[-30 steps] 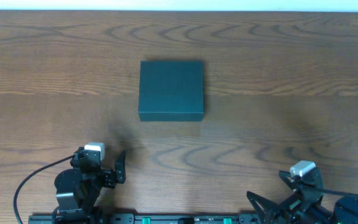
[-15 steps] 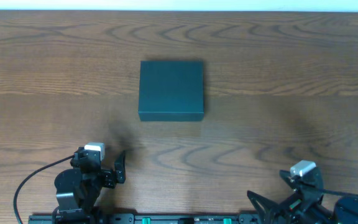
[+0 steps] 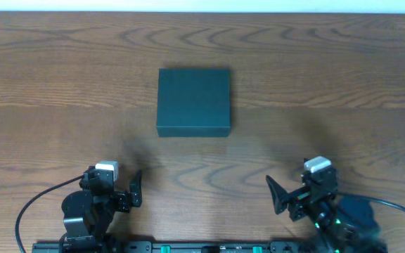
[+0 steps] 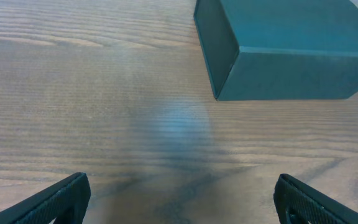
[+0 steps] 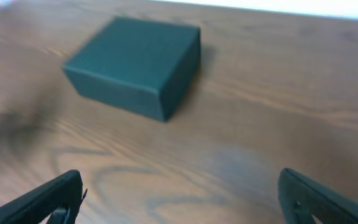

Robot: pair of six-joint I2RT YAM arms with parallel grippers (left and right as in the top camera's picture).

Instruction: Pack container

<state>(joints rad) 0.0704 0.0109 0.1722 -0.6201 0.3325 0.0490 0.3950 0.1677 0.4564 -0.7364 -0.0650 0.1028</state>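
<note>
Teal container (image 3: 193, 100) apparently closed, inside hidden | left fingers (image 4: 59, 198) wide | right fingers (image 5: 47, 198) wide

My gripper (image 5: 185, 202) is spread wide. One fingertip (image 5: 48, 199) shows at the lower left corner and the other at the lower right, with bare table (image 5: 260, 112) between them. The box (image 5: 135, 65) sits ahead, upper left of centre, lid closed, one corner toward me, well apart from both fingertips. The view is slightly blurred.
</note>
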